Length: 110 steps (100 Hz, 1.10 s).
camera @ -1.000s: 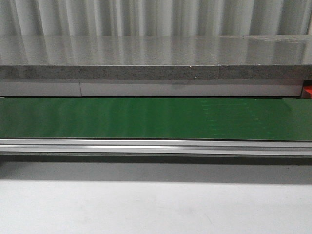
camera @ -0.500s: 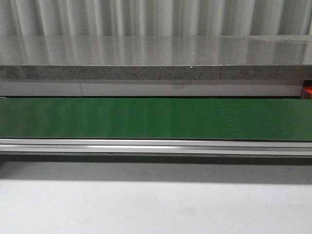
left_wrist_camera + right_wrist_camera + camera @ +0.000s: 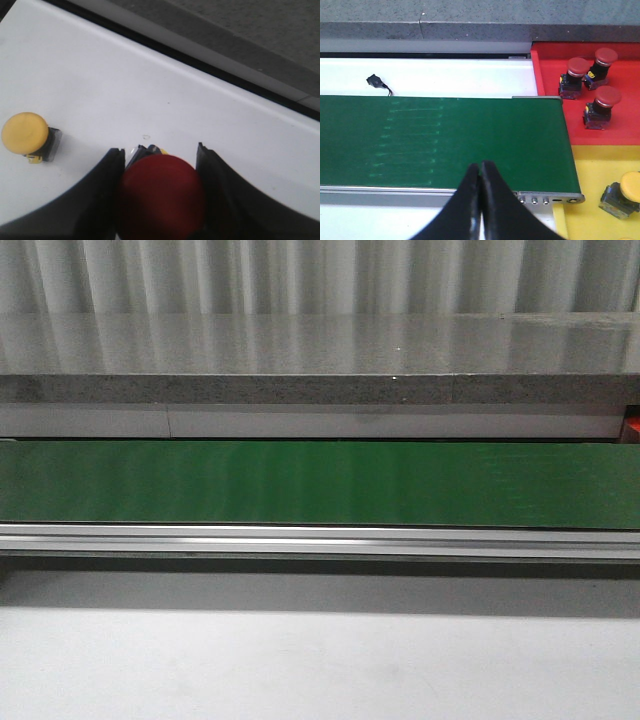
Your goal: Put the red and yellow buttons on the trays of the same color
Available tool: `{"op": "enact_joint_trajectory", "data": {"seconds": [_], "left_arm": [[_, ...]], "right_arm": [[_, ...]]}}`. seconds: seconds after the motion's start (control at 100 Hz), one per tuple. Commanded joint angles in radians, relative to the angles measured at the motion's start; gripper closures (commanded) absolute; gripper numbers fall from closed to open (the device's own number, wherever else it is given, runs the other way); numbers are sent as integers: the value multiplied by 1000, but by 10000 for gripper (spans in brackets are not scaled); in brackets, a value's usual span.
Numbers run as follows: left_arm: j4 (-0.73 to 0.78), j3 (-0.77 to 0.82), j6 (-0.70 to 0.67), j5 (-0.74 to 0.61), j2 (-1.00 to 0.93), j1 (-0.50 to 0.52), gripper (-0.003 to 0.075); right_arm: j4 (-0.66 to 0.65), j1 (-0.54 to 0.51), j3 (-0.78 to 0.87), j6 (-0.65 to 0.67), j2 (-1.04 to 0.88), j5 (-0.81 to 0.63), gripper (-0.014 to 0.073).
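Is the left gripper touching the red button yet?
Touching. In the left wrist view the left gripper has both fingers pressed against the sides of the red button, with no gap showing on either side.

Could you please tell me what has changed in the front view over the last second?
Nothing has visibly changed: the green conveyor belt is bare in all three front pictures, the red sliver sits at the same spot on the right edge, and neither arm enters that view.
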Motion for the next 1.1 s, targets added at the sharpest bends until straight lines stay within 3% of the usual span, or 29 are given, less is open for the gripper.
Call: {"op": "enact_joint_trajectory", "data": {"seconds": [0.0,0.19,0.46,0.87,0.97,1.04,1.09], "left_arm": [[-10,14,24,-18,-111,-36,741],[-4,162,30,-77,-207,-100,741],[-4,308,30,-110,-216,-104,741],[-4,363,32,-129,-204,-104,736],[-4,363,34,-122,-201,-104,679],[-4,363,34,-122,-201,-104,599],[-4,363,37,-118,-201,-104,496]], "right_arm": [[-2,2,-28,-9,-1,-63,662],[-2,2,-28,-9,-1,-63,662],[-2,2,-28,-9,-1,-63,662],[-2,2,-28,-9,-1,-63,662],[-2,2,-28,-9,-1,-63,662],[-2,2,-28,-9,-1,-63,662],[-2,2,-28,-9,-1,-63,662]]}}
